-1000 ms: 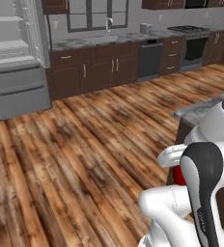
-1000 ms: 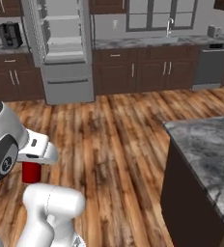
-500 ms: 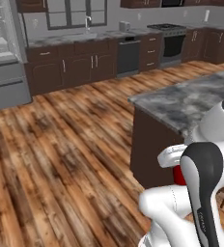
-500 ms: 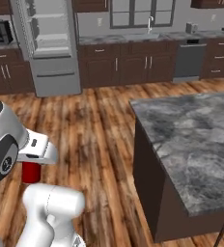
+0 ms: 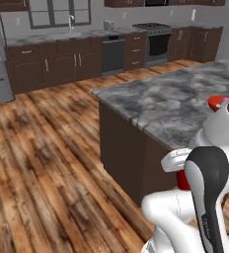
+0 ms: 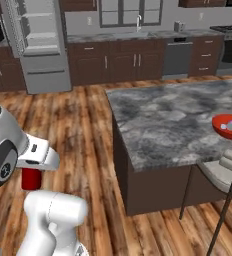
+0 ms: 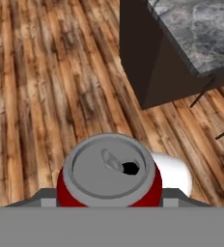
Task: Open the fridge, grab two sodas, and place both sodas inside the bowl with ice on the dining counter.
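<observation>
Gripping red soda can [image 7: 109, 176] | hand [image 7: 109, 195] (grey top up); above floor

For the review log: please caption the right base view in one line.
Arm carries a red soda can over the wood floor toward the dining counter, where the red bowl with ice waits; fridge stands open behind.

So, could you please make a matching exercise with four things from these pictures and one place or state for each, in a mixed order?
Things:
1. red soda can
2. bowl
3. fridge
4. stool

Places or states:
A. against the far wall, doors open
B. on the dining counter, with pale ice pieces inside
C. held in the gripper, above the wooden floor
D. on the floor, beside the dining counter

Pairs: 1-C, 2-B, 3-A, 4-D
</observation>
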